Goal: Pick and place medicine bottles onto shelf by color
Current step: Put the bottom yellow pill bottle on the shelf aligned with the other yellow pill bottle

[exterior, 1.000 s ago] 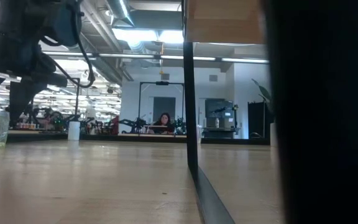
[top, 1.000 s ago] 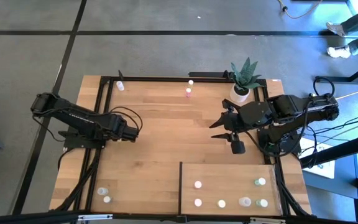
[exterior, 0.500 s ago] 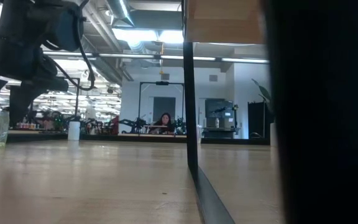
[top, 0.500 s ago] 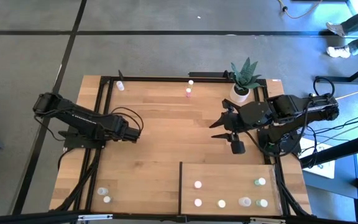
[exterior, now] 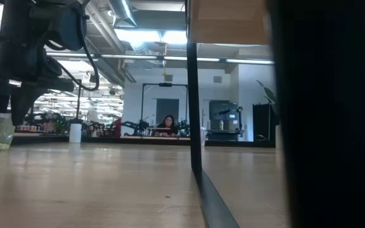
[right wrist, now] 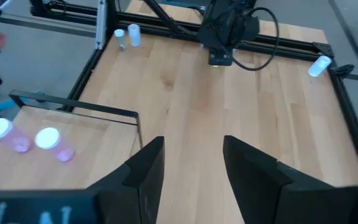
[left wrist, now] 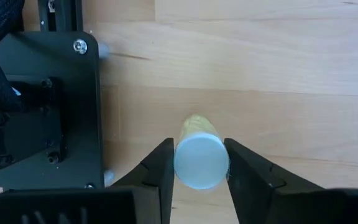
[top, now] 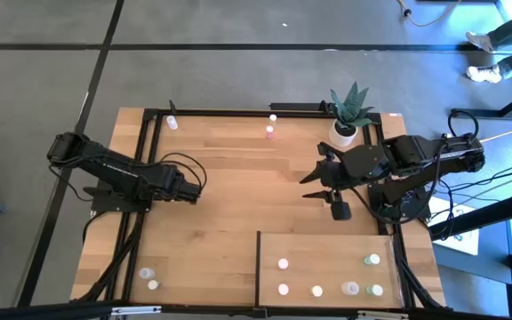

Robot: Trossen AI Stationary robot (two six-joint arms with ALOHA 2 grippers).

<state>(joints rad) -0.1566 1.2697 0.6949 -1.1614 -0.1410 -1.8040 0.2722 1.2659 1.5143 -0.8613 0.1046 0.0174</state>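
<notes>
From my station, starting at the left: my left gripper (top: 199, 186) sits over the left half of the table (top: 238, 187), and its wrist view shows the fingers (left wrist: 157, 171) pinching a pale yellow bottle (left wrist: 200, 158) by its white-capped end. In the low view that bottle (exterior: 4, 132) stands tilted under the arm, seemingly still on the wood. I judge this as the grasp step completing, with the lift not yet begun.

Two more bottles (top: 149, 278) wait at the table's near-left corner. Further along, a pink bottle (top: 270, 132) stands near the far edge, with another bottle (top: 172, 122) at the far-left corner.

The shelf (top: 327, 249) lies at the near right, already carrying several bottles, a pink one (top: 283, 264) toward its left and a green one (top: 373, 260) toward its right.

My right gripper (top: 313, 184) waits mid-table near the potted plant (top: 348, 111), fingers spread and empty.

Next I need a clean lift, then a carry across to the shelf, setting the yellow bottle beside any of matching colour without knocking those already standing.
</notes>
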